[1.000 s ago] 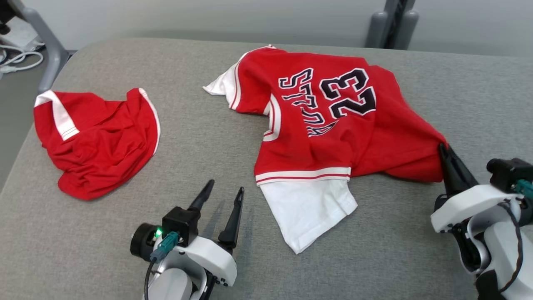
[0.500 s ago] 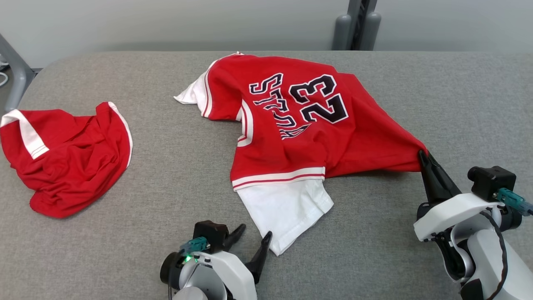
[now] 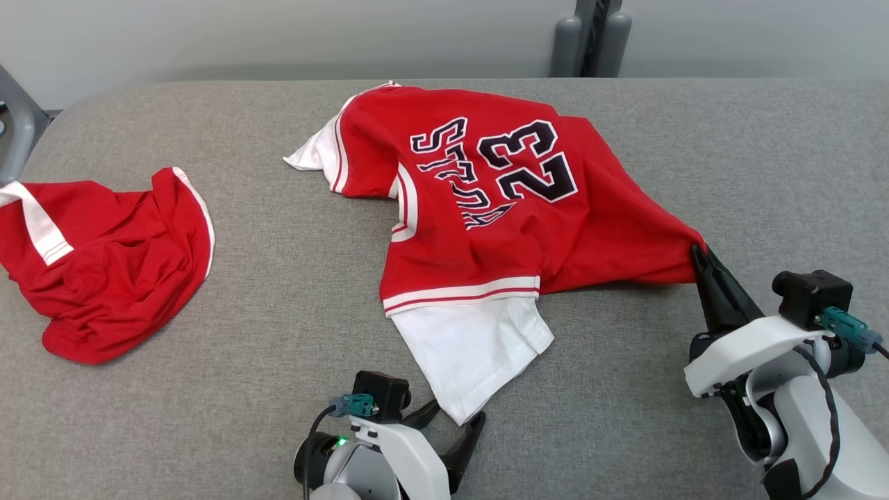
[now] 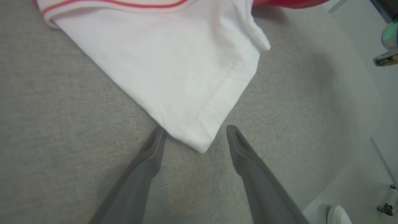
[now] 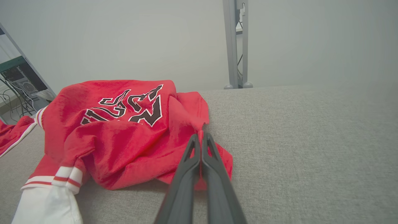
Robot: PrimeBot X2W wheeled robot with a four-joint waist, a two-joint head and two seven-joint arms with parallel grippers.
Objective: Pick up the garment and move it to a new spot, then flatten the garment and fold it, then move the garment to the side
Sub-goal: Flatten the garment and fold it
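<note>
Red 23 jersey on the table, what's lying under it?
A white sleeve pokes out from beneath the striped hem of the jersey, resting on the grey table. Whatever else lies beneath the red body is covered.

Bright even light, soft shadows, sharp focus, wide-angle wrist distortion

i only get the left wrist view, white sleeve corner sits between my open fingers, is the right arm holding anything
observer: yes, the right gripper is shut on a corner of the red jersey.
operator: slack or tight there
observer: tight, the cloth is drawn to a point there, with creases running back toward the printed 23.
operator: anything else around
observer: a second red garment lies crumpled to the left, apart from the jersey.
</note>
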